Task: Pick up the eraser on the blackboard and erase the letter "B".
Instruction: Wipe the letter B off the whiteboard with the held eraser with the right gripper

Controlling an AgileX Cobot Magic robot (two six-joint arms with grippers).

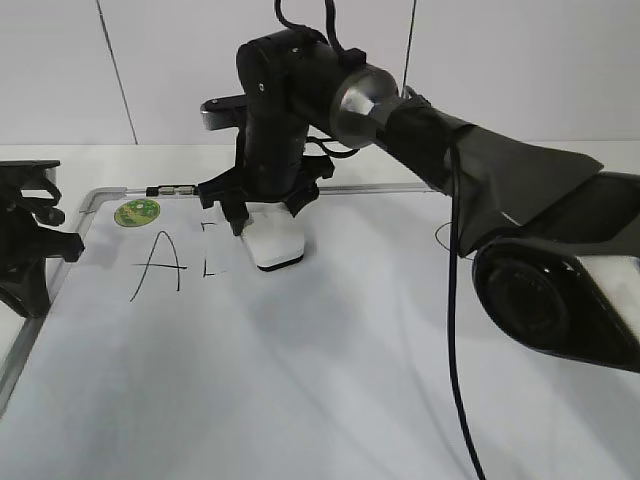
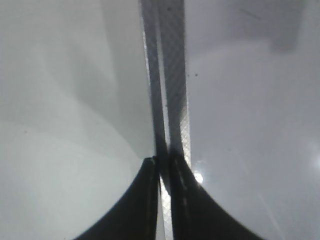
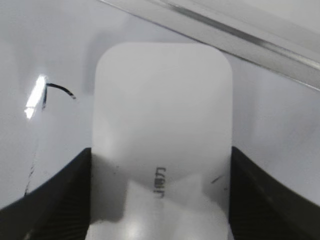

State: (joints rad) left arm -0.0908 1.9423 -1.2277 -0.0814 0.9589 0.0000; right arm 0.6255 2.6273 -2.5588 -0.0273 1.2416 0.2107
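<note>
The blackboard (image 1: 330, 330) is a white board with a grey frame lying flat. My right gripper (image 1: 268, 215) is shut on the white eraser (image 1: 275, 240), pressing it flat on the board just right of the "A" (image 1: 158, 262). Of the letter "B" (image 1: 208, 248) only a left stroke and short stubs show beside the eraser. In the right wrist view the eraser (image 3: 162, 130) sits between the two black fingers (image 3: 160, 200), with a leftover black stroke (image 3: 60, 90) to its left. My left gripper (image 2: 162, 167) is shut over the board's frame strip (image 2: 167, 75), holding nothing.
A round green sticker (image 1: 137, 211) lies at the board's far left corner. The left arm (image 1: 25, 240) rests at the board's left edge. A curved mark, part hidden by the right arm, shows at the right (image 1: 442, 235). The right arm's cable (image 1: 455, 330) hangs over the board.
</note>
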